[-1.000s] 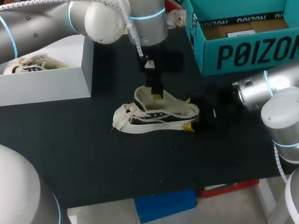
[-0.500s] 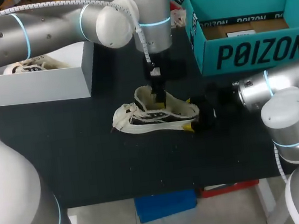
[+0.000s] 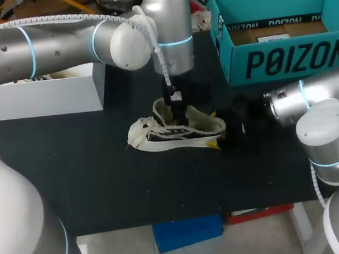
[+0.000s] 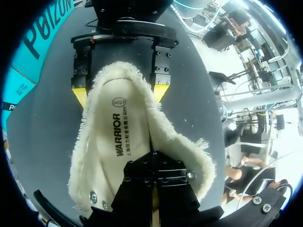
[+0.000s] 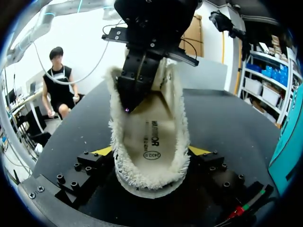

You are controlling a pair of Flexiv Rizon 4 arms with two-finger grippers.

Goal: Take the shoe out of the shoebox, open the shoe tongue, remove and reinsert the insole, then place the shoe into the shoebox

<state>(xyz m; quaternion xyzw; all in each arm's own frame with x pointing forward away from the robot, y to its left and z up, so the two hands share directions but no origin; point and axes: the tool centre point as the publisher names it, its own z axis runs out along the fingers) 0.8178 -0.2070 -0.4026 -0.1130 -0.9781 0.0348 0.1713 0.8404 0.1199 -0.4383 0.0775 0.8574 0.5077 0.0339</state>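
Clasping the shoe [image 3: 176,129] by its heel on the bench [image 3: 102,183], the right gripper [image 5: 151,151] lies along its long axis. The left gripper [image 4: 155,165], fingers pinched narrow, stands directly over the insole [image 4: 113,142] inside.

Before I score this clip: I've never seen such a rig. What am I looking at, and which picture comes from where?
It is a robot with two arms at a black table. One picture looks down from above and behind; the round ones come from a camera on each wrist. A fleecy shoe lies mid-table, a teal shoebox and a white box behind it. The right arm's fingers, yellow-tipped, clamp its heel from both sides. The left arm's fingers point down into its opening, closed together; whether they pinch anything is hidden.
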